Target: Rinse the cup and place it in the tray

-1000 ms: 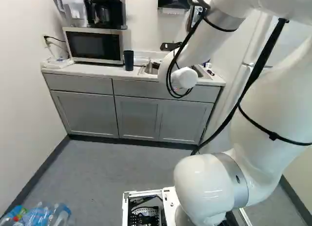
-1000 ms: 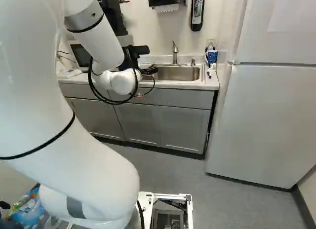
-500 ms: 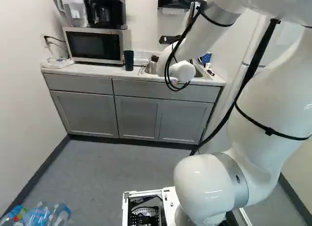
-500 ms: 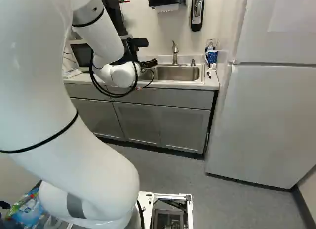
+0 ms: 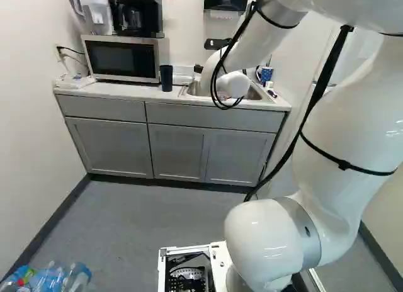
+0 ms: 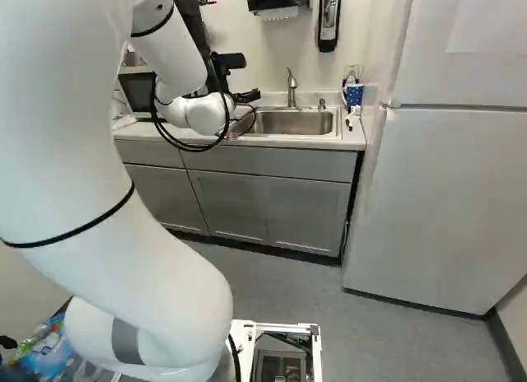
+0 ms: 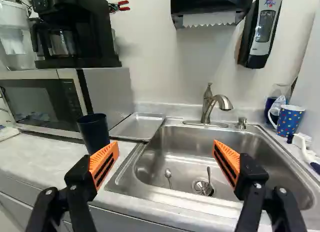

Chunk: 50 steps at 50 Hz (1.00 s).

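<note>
- Wrist view: print shows on the upper front of the soap dispenser (image 7: 261,34), mounted on the far wall, right of the towel dispenser (image 7: 212,3).
- Claw (image 6: 245,96): released, its two fingers spread wide, orange pads (image 7: 104,164) facing each other across open space above the near side of the sink (image 7: 235,144).
- Dark cup (image 7: 94,133): upright on the countertop (image 7: 45,159), left of the sink, just beside the metal tray (image 7: 137,126).
- The tray lies between the microwave (image 7: 40,99) and the sink; a coffee maker (image 7: 75,32) sits on the microwave.
- Two spoons (image 7: 208,177) are in the sink; the faucet (image 7: 207,108) rises at its far edge.
- Right of the sink: a dotted blue mug (image 7: 289,121) and a brush (image 7: 304,144).
- Farther right stands a refrigerator (image 6: 445,209).
</note>
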Motion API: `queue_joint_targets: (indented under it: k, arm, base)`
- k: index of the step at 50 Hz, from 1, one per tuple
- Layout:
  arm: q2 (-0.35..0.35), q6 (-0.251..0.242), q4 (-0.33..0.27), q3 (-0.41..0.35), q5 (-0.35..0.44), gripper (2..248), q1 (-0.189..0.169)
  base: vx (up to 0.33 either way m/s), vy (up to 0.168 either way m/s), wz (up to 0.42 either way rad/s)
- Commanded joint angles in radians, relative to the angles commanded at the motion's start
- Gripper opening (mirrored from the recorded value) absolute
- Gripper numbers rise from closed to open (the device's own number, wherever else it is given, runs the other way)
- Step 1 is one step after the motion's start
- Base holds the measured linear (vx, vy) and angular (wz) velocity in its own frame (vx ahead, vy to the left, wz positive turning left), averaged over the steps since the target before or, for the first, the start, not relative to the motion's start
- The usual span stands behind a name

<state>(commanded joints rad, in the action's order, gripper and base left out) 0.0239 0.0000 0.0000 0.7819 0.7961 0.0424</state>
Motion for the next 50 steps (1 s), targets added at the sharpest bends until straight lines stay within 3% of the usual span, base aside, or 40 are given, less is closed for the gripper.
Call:
queue_joint_targets:
  k: [50]
  arm:
    - [-0.043,0.0,0.0,0.064,-0.124,247,0.002]
  base:
    - [0.0,0.0,0.0]
